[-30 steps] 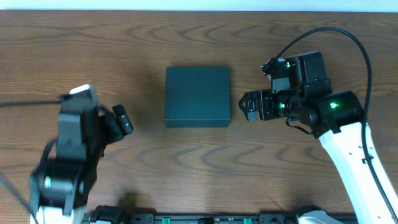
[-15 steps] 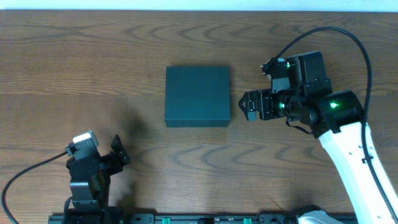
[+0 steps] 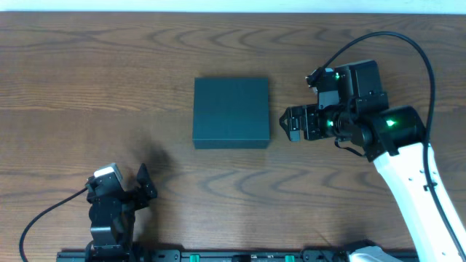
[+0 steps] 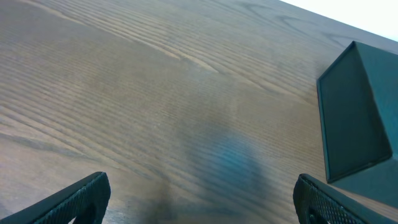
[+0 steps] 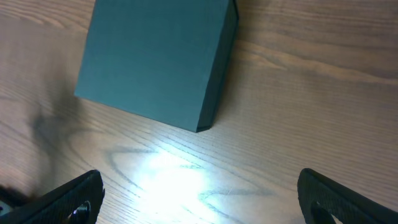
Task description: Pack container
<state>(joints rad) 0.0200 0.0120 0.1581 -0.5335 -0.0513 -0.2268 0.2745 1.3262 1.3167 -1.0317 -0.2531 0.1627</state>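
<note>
Container (image 3: 231, 113), frame center, lid closed: looks rigid, light, matte; pinch the flap edge. Left gripper (image 3: 145, 183) and right gripper (image 3: 289, 124) both wide, empty.

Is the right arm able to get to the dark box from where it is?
Probably yes. The right gripper sits open beside the container, with only bare table between them.

The container (image 3: 231, 113), a dark teal-black square box, matte, lies flat mid-desk. Its lid is shut. It stands apart from my jaws.
</note>
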